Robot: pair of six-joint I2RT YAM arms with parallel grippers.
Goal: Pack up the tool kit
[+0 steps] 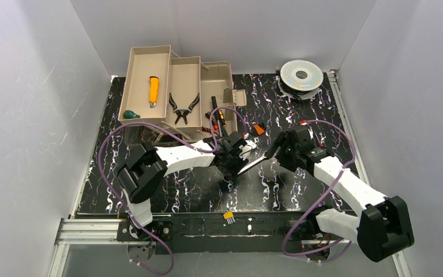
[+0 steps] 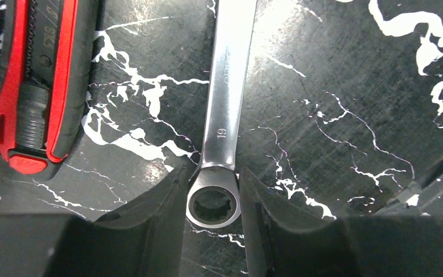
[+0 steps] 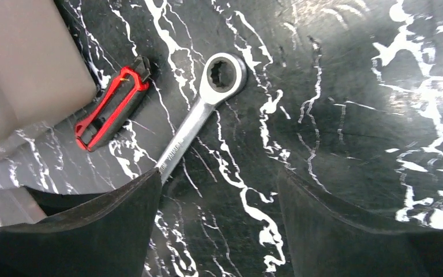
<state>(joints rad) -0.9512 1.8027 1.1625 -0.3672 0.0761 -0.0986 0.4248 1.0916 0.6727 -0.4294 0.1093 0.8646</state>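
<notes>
Left gripper (image 2: pixel 213 176) straddles wrench (image 2: pixel 222 109) ring end, grip unclear; right gripper (image 3: pixel 220 173) hovers wide open.

The wrench (image 2: pixel 221 104) and the red-and-black knife (image 2: pixel 34 86) both run off the left wrist view's top edge. Seen from the right wrist, the wrench's shaft vanishes behind a finger (image 3: pixel 109 225) of the right pincer (image 3: pixel 219 173). From above, the tools in the toolbox (image 1: pixel 216 81) base are too small to name.

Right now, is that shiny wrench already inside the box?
No, the wrench lies on the black table, its ring end between the fingers of the left gripper.
</notes>
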